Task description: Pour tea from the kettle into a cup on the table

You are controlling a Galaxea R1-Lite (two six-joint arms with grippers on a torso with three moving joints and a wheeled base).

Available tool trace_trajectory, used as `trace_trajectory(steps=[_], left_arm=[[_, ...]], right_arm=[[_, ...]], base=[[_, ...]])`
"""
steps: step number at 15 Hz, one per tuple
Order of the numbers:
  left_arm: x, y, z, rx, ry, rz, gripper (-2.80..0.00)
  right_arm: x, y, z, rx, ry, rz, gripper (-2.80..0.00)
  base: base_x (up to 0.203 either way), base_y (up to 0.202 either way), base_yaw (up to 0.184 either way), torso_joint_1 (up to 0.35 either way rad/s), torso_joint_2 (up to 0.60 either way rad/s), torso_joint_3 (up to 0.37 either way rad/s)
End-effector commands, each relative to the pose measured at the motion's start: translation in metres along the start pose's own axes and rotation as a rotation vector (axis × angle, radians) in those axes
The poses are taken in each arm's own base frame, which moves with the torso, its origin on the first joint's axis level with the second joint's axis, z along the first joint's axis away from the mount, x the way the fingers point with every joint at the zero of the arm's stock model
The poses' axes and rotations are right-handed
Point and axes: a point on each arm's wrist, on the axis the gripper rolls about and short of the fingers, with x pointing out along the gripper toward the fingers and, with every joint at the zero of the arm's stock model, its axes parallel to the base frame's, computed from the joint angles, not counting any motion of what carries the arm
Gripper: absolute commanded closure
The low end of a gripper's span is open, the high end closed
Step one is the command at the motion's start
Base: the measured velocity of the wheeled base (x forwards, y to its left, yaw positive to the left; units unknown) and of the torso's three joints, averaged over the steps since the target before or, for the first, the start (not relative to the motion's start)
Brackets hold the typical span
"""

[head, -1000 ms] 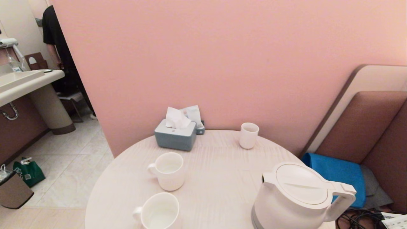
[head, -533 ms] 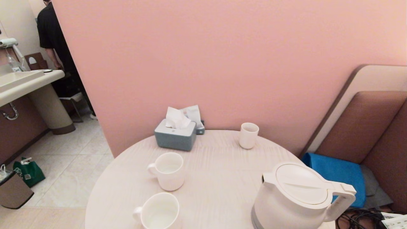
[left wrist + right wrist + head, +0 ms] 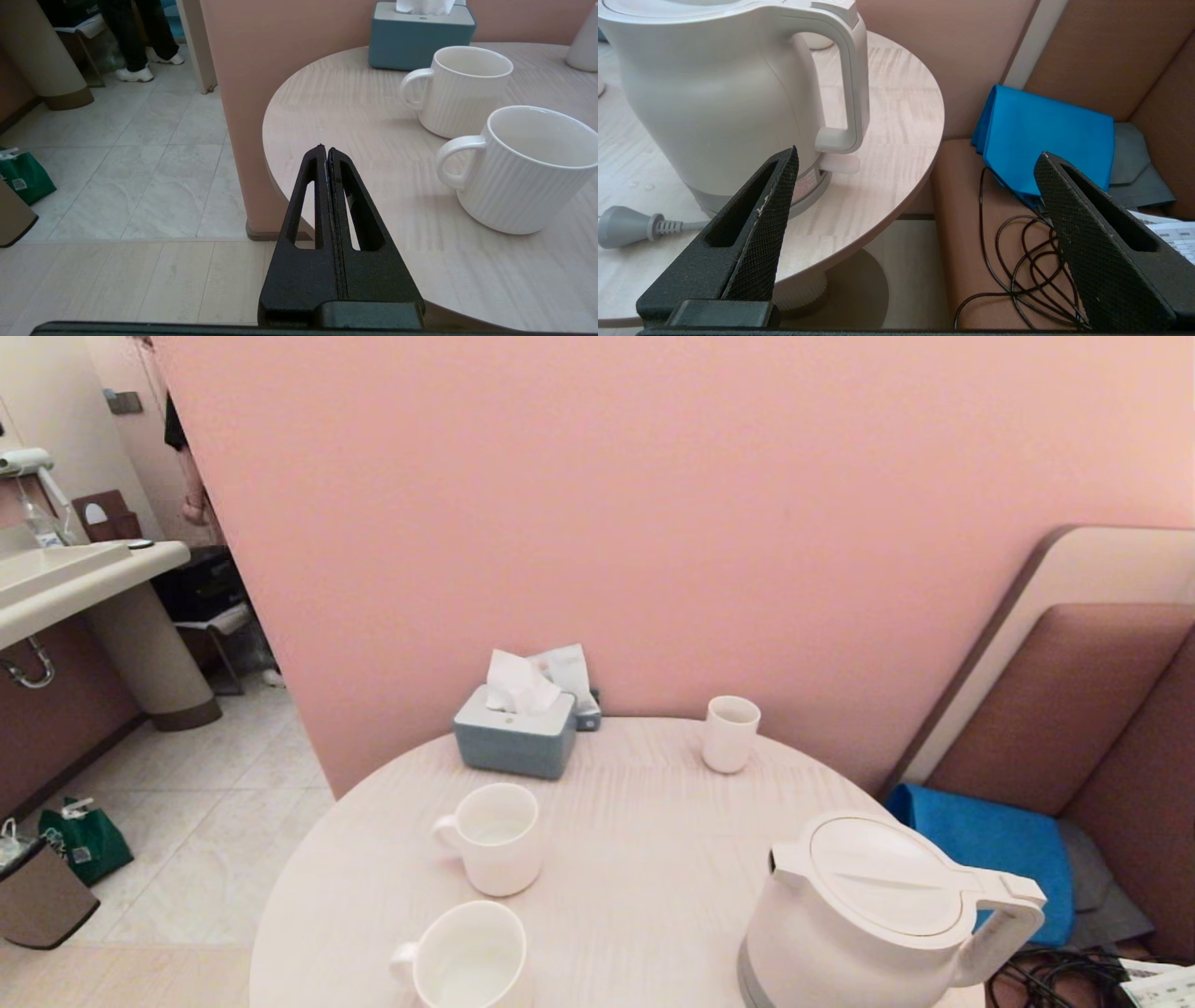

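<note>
The white kettle stands upright at the front right of the round pale table, lid shut, loop handle towards the table's right edge. Two white ribbed mugs stand at the front left, the near mug and the middle mug. A handleless white cup stands at the back. I cannot make out any tea. My right gripper hangs open and empty beside the table edge, short of the handle. My left gripper is shut and empty off the table's left edge, left of the near mug. Neither gripper shows in the head view.
A grey-blue tissue box sits at the back of the table against the pink wall. A grey plug lies on the table by the kettle. A blue cloth and black cables lie on the brown bench to the right.
The person in black at the back left has walked off behind the wall. Nothing on the table has moved.
</note>
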Motion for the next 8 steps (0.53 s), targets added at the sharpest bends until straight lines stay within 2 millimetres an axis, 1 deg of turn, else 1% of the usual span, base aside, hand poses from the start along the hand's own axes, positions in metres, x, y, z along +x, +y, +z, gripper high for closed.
trace_trajectory(steps=[1, 2, 8], left_arm=[[0.0000, 0.0000, 0.0000, -0.001, 0.000, 0.000, 0.00], [0.0001, 0.0000, 0.0001, -0.001, 0.001, 0.000, 0.00], [0.0000, 0.0000, 0.0000, -0.001, -0.001, 0.000, 0.00]], right_arm=[[0.0000, 0.0000, 0.0002, 0.002, 0.000, 0.001, -2.80], [0.0000, 0.0000, 0.0000, 0.002, 0.001, -0.001, 0.00], [-0.0001, -0.0001, 0.0001, 0.006, -0.002, -0.001, 0.00]], base=[[0.000, 0.000, 0.000, 0.000, 0.00, 0.000], [0.000, 0.000, 0.000, 0.000, 0.00, 0.000], [0.000, 0.000, 0.000, 0.000, 0.00, 0.000]])
